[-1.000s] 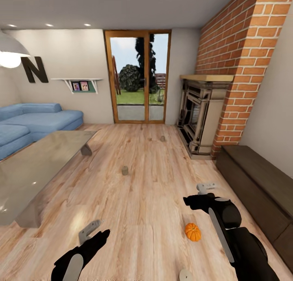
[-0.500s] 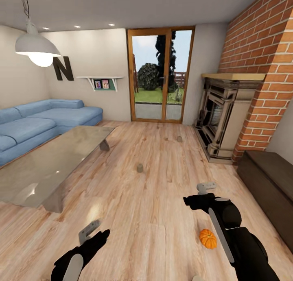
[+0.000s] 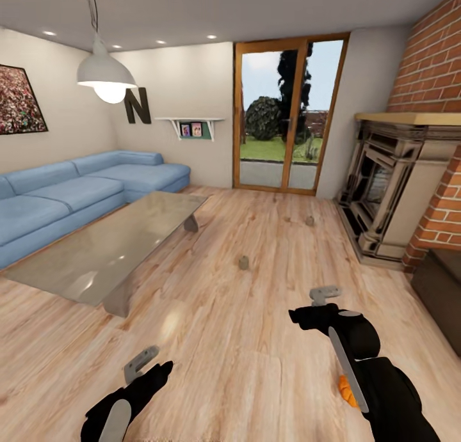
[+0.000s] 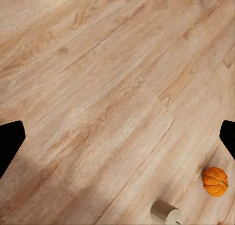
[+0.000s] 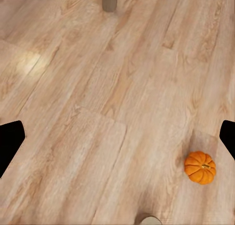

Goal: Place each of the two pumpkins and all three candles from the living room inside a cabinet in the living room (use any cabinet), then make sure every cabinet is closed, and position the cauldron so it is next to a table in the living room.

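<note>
Pumpkin (image 3: pixel 346 391) on floor near right, half hidden behind right end effector (image 3: pixel 324 295); candle (image 3: pixel 243 262) mid-floor. Both end effectors spread, empty. Risk: base rolling over unseen pumpkin.

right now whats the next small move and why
Probably keep turning left, with both arms held as they are. The pumpkin sits on bare floor close by the right arm, half hidden behind it in the head view, and both pincers hold nothing. Two candles lie farther off, one close by near the pumpkin.
</note>
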Robot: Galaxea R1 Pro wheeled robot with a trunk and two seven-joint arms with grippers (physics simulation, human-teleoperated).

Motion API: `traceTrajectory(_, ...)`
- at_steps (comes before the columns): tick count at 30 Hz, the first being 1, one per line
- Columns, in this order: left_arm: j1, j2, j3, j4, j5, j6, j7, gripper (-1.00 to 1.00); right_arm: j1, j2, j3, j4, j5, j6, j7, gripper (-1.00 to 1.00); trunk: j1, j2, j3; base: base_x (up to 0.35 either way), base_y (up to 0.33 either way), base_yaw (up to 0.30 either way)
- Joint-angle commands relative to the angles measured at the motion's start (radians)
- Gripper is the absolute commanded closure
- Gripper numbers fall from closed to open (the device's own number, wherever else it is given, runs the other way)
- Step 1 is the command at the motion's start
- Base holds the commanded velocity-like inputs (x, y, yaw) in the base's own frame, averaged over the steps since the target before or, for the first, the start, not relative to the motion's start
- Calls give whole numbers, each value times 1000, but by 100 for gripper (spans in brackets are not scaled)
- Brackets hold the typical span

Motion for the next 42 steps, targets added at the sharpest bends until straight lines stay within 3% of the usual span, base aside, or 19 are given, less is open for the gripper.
traceTrajectory(1,-1,-1,1,-1,10,4,8,-100,-1,-1,1,-1,1,5,1,-100,0,-1,-2,0,-5,289)
traceTrajectory(15,-1,-1,-2,-1,11,2,14,-100,-1,-1,-2,-1,1,3,1,-100,0,-1,-9,92,-106,245)
traceTrajectory(28,-1,-1,-3,0,11,4,11,-100,0,-1,-10,-1,1,-1,1,-100,0,-1,-10,30,-9,24)
traceTrajectory(42,-1,-1,-7,-1,9,3,14,-100,0,-1,-14,-1,2,-3,1,-100,0,-1,-10,268,-22,1)
